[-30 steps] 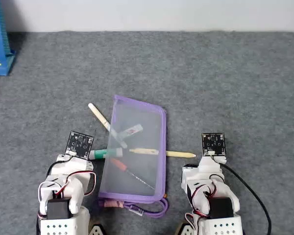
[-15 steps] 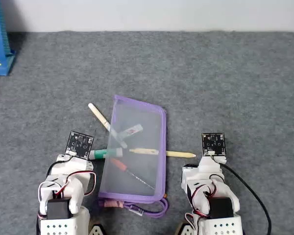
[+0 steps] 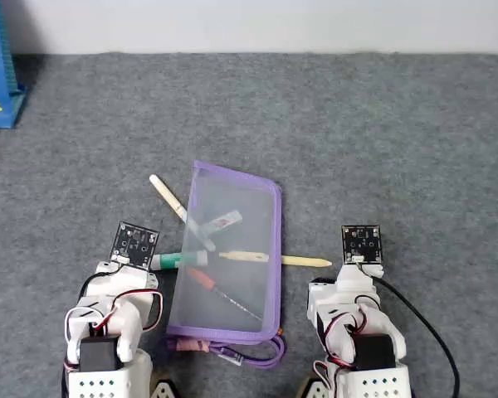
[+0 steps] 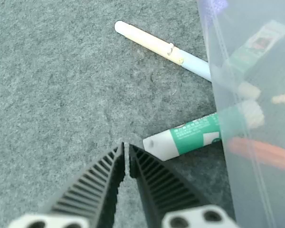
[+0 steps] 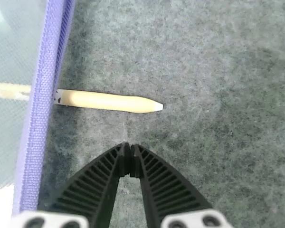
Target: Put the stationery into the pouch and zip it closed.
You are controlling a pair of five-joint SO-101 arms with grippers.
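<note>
Two arms sit folded low at the near edge of the grey desk, one on either side of a translucent, purple-trimmed pouch lying flat between them. The left gripper hangs with its jaws together just beside a green-and-white marker; the right gripper, likewise pressed together and empty, points at the tip of a cream stick. Both items and a cream pen jut from the pouch's sides; whether they lie inside or beneath it cannot be told. The pens look light, rigid and prone to rolling, best pinched across mid-barrel. The pouch appears thin and floppy, so its stitched purple edge is the likeliest hold.
</note>
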